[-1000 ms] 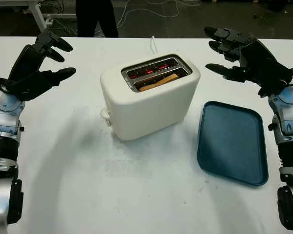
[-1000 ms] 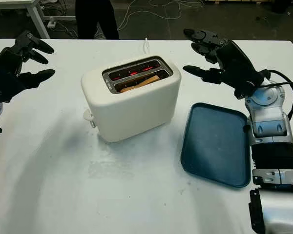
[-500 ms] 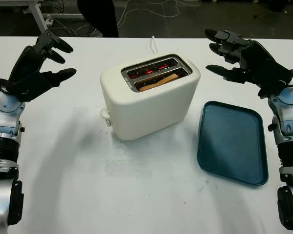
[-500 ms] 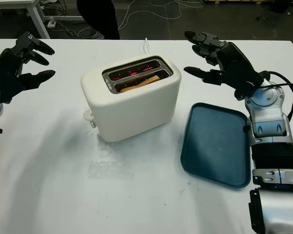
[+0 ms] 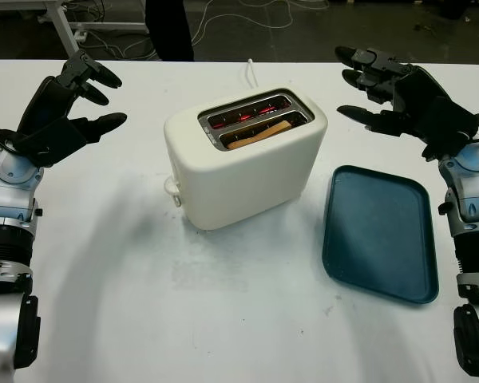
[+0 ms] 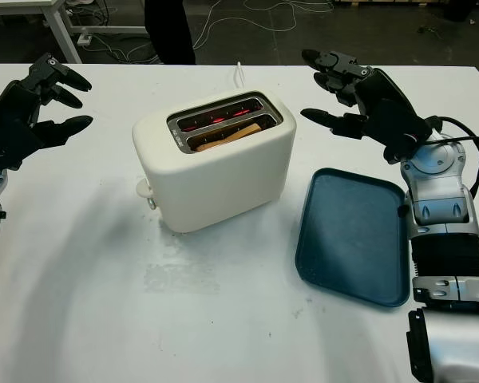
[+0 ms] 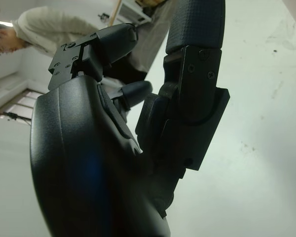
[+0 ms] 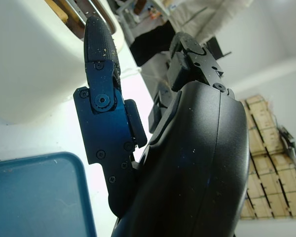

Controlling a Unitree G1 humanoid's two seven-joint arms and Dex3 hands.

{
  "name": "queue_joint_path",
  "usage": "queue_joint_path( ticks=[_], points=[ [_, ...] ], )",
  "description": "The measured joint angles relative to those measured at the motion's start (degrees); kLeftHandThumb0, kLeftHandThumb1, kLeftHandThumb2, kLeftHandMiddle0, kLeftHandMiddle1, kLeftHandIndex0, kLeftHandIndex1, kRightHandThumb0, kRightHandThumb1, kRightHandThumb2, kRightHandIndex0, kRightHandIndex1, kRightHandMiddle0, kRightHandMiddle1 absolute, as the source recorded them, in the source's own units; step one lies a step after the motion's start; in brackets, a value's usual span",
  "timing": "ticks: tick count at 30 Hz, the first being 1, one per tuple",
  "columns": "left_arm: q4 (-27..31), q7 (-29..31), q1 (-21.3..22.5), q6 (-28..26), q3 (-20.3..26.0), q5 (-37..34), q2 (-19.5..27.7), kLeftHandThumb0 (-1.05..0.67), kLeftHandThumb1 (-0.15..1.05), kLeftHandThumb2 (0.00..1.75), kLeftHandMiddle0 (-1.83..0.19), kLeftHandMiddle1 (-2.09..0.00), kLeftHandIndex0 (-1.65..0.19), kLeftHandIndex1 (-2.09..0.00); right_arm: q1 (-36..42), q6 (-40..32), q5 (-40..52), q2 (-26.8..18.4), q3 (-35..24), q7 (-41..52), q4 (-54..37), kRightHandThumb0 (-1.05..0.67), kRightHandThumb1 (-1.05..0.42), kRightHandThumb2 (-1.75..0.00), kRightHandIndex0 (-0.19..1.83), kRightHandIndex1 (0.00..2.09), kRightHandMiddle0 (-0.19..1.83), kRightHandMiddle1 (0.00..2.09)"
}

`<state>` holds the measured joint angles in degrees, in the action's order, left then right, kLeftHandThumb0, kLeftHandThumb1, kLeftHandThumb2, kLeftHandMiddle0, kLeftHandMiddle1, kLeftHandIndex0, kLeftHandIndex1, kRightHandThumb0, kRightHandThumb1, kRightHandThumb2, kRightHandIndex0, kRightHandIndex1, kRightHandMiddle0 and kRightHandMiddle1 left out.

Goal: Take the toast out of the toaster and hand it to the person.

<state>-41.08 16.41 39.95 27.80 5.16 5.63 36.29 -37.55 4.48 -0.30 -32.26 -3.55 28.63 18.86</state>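
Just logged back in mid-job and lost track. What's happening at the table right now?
Nothing is grasped yet. The toast sits in the front slot of the white toaster mid-table. The left hand is open, raised to the toaster's left; the right hand is open, raised beyond the blue tray. A person stands across the table.

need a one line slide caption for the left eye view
Both open hands, left hand and right hand, flank a cream toaster with toast in its near slot, beside a blue tray.
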Motion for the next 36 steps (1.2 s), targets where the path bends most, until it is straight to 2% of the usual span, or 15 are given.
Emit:
queue_joint_path(
  ticks=[14,30,36],
  points=[
    [0.26,-0.35,0.00,-0.22,0.02,0.60,0.01,-1.05,0.92,0.33,0.00,-1.65,0.00,-1.54,0.40,-1.94,-0.01,-0.01,0.00,0.04,-1.92,-0.68,-0.92,-0.22,0.21,0.01,0.24,0.00],
    [0.26,-0.06,0.00,-0.14,0.28,-0.37,0.01,-1.05,0.92,0.34,0.00,-1.58,0.00,-1.47,1.10,-2.89,0.07,0.00,-0.01,0.03,-3.11,-0.68,-0.92,-0.23,0.22,0.01,0.24,0.01],
    [0.26,-0.70,-0.01,-0.11,0.28,-0.06,0.01,-1.05,0.92,0.33,0.00,-1.60,0.00,-1.49,1.10,-3.33,0.07,0.00,-0.01,0.04,-3.26,-0.63,-0.92,-0.23,0.21,0.01,0.24,0.01]
  ],
)
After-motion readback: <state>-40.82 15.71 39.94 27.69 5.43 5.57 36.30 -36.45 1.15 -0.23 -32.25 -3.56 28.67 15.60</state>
